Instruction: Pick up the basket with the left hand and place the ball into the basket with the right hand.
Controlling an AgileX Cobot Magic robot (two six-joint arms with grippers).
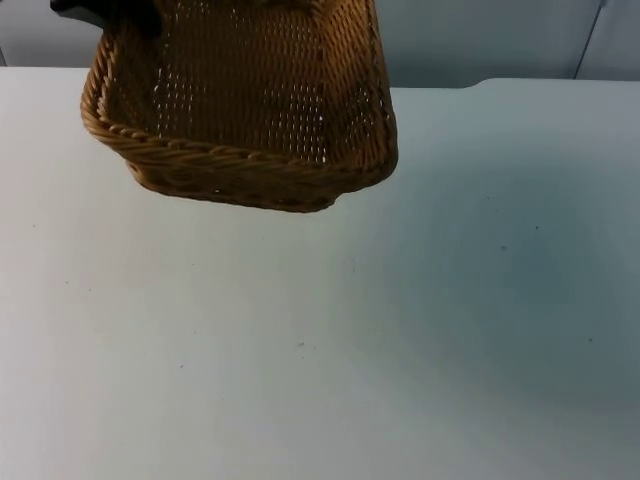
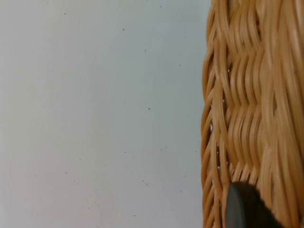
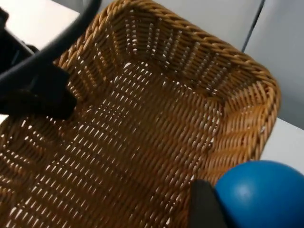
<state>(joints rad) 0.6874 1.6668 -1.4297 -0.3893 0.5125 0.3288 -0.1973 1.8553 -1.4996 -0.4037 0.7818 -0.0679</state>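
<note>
Basket (image 1: 240,110) lifted off the table (image 1: 400,330) at 11 o'clock, left gripper (image 2: 247,209) clamped on its wall; right gripper (image 3: 209,209) pinching ball (image 3: 261,194) above the basket; next: release inside.

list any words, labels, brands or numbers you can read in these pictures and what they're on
None: there is no readable text.
The wicker basket held by the left gripper is plain weave.
The blue ball in the right gripper is unmarked.
The white table shows small dark specks, no print.
</note>
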